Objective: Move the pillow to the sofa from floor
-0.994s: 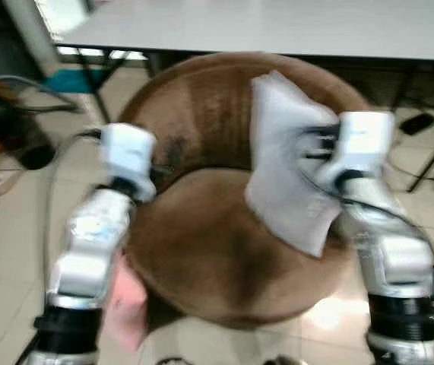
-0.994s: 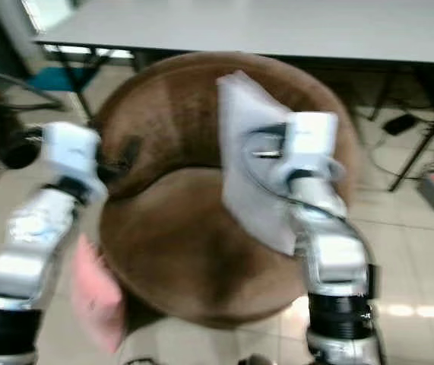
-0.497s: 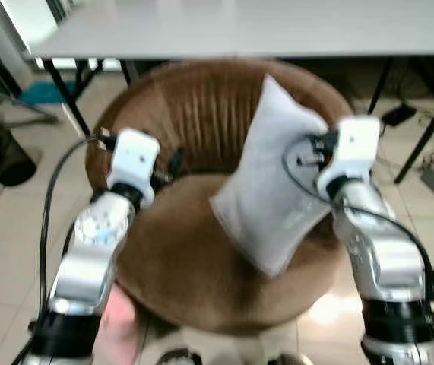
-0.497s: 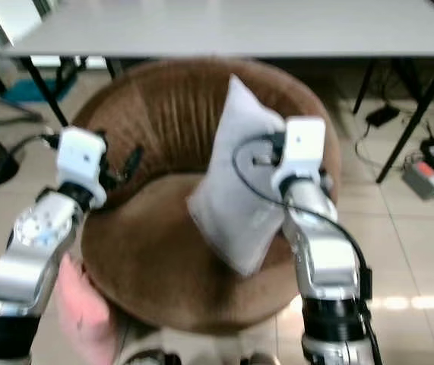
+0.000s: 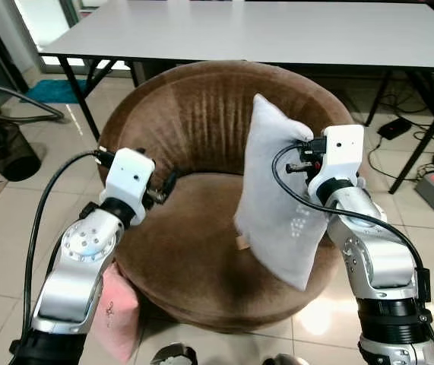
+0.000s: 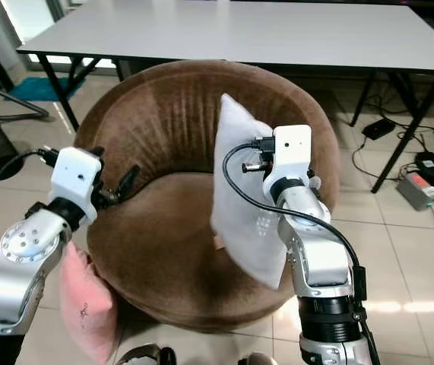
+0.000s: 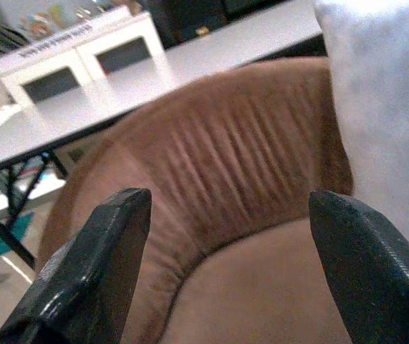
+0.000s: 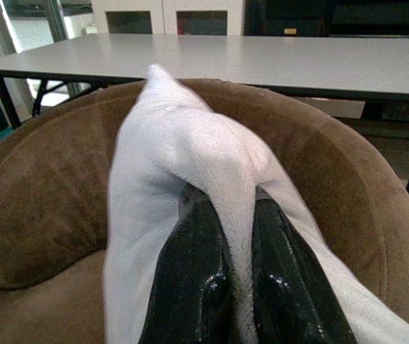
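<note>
Above sofa seat, pillow now upright, right fingers still clamped

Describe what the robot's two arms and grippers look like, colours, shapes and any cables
Both arms are silver metal with rounded joint housings and black bands lower down. Each wrist carries a boxy white block. A thick black cable loops beside the left arm, and a thinner one curls over the right arm. The left gripper and right gripper each have two long, glossy black fingers.

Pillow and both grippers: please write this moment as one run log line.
pillow: held above sofa seat, upright | right gripper: shut on pillow edge | left gripper: open, over sofa seat | pink pillow: on floor beside sofa
</note>
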You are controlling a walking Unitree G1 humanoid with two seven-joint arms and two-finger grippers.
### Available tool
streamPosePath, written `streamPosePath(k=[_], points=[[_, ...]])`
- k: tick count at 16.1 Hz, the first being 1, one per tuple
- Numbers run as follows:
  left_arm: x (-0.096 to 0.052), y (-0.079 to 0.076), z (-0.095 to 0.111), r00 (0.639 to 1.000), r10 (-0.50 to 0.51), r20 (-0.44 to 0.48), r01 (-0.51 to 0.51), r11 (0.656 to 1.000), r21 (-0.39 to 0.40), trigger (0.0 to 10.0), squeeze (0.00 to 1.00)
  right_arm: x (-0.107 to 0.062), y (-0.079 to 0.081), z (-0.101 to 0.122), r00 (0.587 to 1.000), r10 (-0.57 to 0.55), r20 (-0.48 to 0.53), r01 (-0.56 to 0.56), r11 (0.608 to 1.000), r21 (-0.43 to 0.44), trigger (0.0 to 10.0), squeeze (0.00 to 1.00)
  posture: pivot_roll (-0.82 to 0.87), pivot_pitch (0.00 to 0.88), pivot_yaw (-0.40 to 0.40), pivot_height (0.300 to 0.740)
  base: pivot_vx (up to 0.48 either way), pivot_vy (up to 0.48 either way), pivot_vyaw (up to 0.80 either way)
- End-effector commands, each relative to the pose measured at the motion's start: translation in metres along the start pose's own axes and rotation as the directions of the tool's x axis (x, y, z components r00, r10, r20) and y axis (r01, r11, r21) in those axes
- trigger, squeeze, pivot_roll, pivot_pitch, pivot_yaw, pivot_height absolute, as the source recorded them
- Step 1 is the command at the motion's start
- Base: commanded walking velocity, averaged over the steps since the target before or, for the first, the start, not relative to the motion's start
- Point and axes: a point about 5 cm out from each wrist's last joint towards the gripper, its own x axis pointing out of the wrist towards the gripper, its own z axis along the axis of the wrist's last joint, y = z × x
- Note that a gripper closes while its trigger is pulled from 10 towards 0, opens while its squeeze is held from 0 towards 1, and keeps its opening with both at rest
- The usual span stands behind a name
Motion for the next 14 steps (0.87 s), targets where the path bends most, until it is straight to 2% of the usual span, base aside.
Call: streamPosePath(k=[1,3,7,8,10,12,13,14], points=[[-0.004,0.0,0.001,1.0,-0.024,-0.005,0.024,1.0,0.013,10.0,0.0,0.003,0.003,0.016,0.996,0.032,0.084,-0.033,0.999,0.005,10.0,0.0,0.05,0.103,0.044,0.74,0.0,0.0,0.0],[-0.011,0.0,-0.002,0.999,-0.047,-0.027,0.047,0.999,0.017,10.0,0.0,0.009,0.005,0.019,0.992,0.066,0.103,-0.071,0.997,0.042,10.0,0.0,0.06,0.118,0.041,0.74,0.0,0.0,0.0],[-0.022,0.0,-0.003,0.995,-0.081,-0.053,0.082,0.996,0.018,10.0,0.0,0.042,0.005,0.021,0.984,0.122,0.131,-0.139,0.982,0.127,10.0,0.0,0.08,0.157,0.038,0.74,0.0,0.0,0.0],[-0.026,-0.001,-0.002,0.993,-0.098,-0.062,0.099,0.995,0.019,10.0,0.0,0.052,0.004,0.019,0.984,0.131,0.121,-0.145,0.983,0.113,10.0,0.0,0.09,0.168,0.037,0.74,0.0,0.0,0.0],[-0.037,-0.003,-0.003,0.989,-0.118,-0.089,0.12,0.992,0.023,10.0,0.0,0.073,-0.002,0.012,0.993,0.098,0.068,-0.1,0.995,0.022,10.0,0.0,0.12,0.197,0.031,0.74,0.0,0.0,0.0],[-0.048,-0.003,-0.004,0.986,-0.123,-0.116,0.126,0.992,0.025,10.0,0.0,0.083,-0.013,0.004,1.0,0.019,0.012,-0.019,0.999,-0.029,10.0,0.0,0.15,0.219,0.026,0.74,0.0,0.0,0.0],[-0.051,-0.002,-0.005,0.984,-0.124,-0.128,0.128,0.991,0.026,10.0,0.0,0.086,-0.018,0.002,1.0,-0.013,-0.007,0.013,0.998,-0.067,10.0,0.09,0.16,0.225,0.027,0.74,0.0,0.0,0.0],[-0.056,-0.001,-0.005,0.982,-0.125,-0.143,0.131,0.991,0.028,10.0,0.0,0.088,-0.023,0.0,0.998,-0.059,-0.03,0.055,0.99,-0.126,10.0,0.58,0.17,0.23,0.028,0.74,0.0,0.0,0.0]])
